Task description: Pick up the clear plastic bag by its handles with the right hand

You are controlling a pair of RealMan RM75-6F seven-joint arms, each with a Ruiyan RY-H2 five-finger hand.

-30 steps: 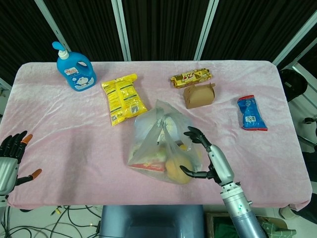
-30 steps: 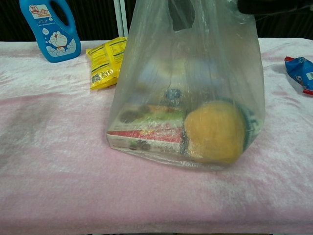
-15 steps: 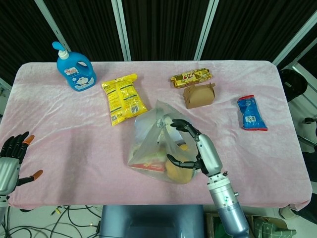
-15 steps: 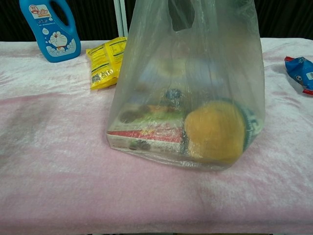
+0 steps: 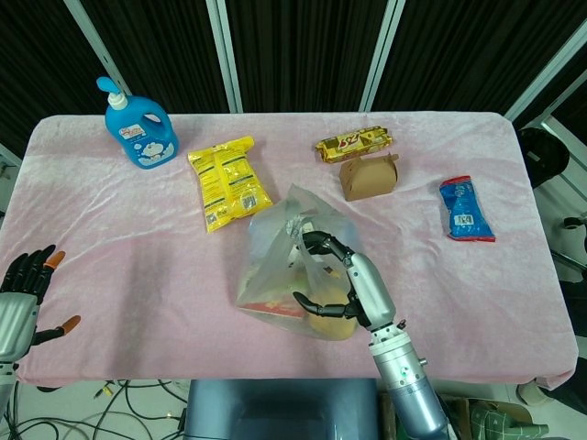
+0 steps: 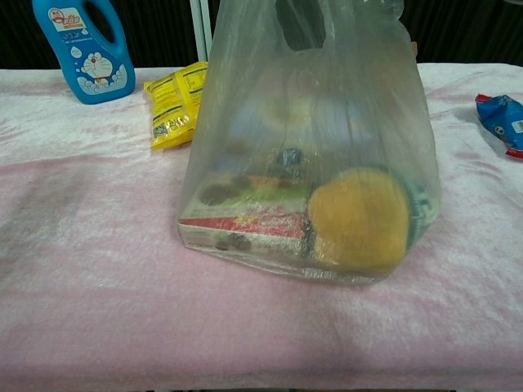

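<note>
The clear plastic bag [image 5: 275, 261] stands upright on the pink table, holding a yellow round item [image 6: 359, 219] and a flat box [image 6: 241, 233]. Its handles [image 5: 298, 220] rise at the top, with the handle opening [image 6: 301, 20] at the top edge of the chest view. My right hand [image 5: 344, 284] hovers over the bag's right side with fingers partly closed. Its fingertips [image 5: 307, 240] reach toward the handles and hold nothing. My left hand [image 5: 23, 293] is open at the table's front left edge, far from the bag. The chest view shows neither hand.
A blue bottle [image 5: 138, 124] stands at the back left and a yellow packet [image 5: 229, 181] lies behind the bag. A brown carton [image 5: 369, 176] and a snack bar [image 5: 354, 143] sit behind it to the right. A blue packet [image 5: 466, 209] lies far right.
My right hand has moved left from the bag's right side to over the bag, fingertips now close to the handles. The bag's top has shifted slightly. The left hand barely moved.
</note>
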